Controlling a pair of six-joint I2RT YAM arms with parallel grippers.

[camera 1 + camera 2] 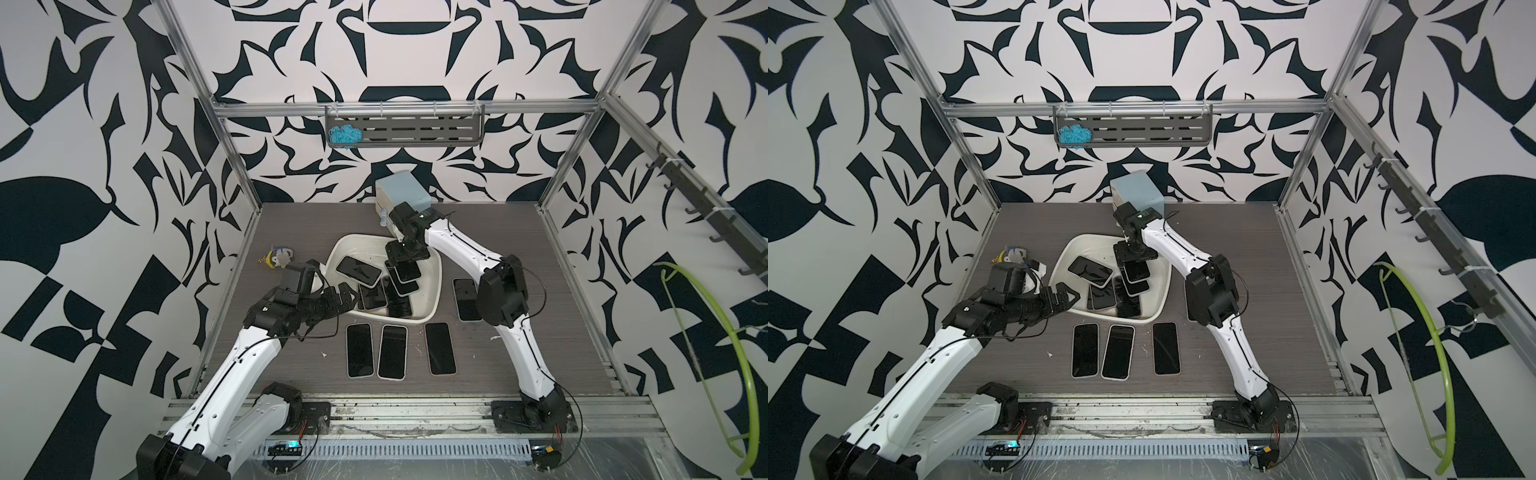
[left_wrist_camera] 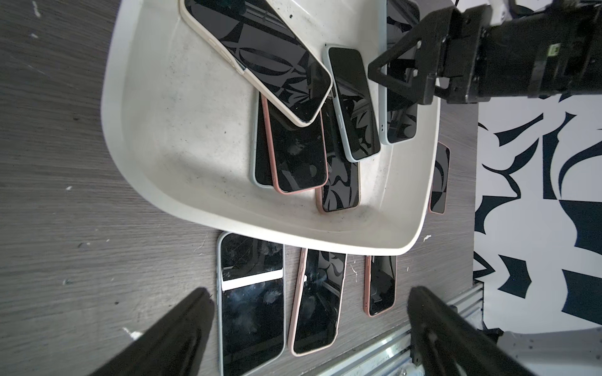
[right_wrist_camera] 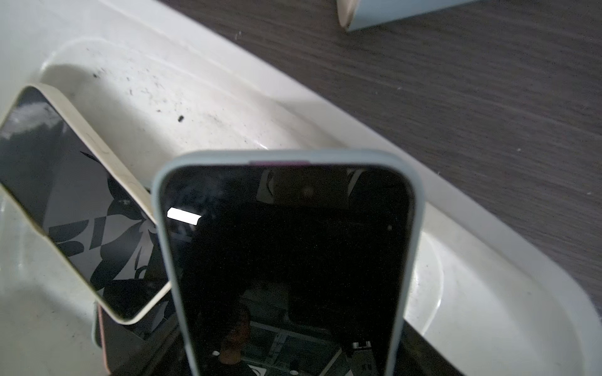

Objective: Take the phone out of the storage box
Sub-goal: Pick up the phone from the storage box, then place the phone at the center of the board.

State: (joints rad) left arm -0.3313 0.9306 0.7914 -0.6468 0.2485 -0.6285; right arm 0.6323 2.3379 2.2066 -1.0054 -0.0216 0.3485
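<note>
The white storage box point(image 1: 438, 286) point(image 1: 1167, 286) sits mid-table with several phones piled inside. My right gripper point(image 1: 401, 266) point(image 1: 1131, 266) reaches down into its far side. It is shut across a phone in a light blue-grey case point(image 1: 405, 272) point(image 2: 399, 120). That phone point(image 3: 286, 260) fills the right wrist view and hides the fingertips; the box wall point(image 3: 488, 247) lies just behind it. A cream-cased phone point(image 1: 358, 270) point(image 3: 75, 208) lies beside it. My left gripper point(image 1: 347, 297) point(image 2: 309, 293) hovers open at the box's left front rim, holding nothing.
Three phones point(image 1: 359, 350) point(image 1: 392, 352) point(image 1: 440, 348) lie in a row in front of the box, and one more point(image 1: 466, 299) lies to its right beside the right arm. A light-blue drawer unit point(image 1: 401, 193) stands behind the box. A small keychain toy point(image 1: 278, 257) lies at the left.
</note>
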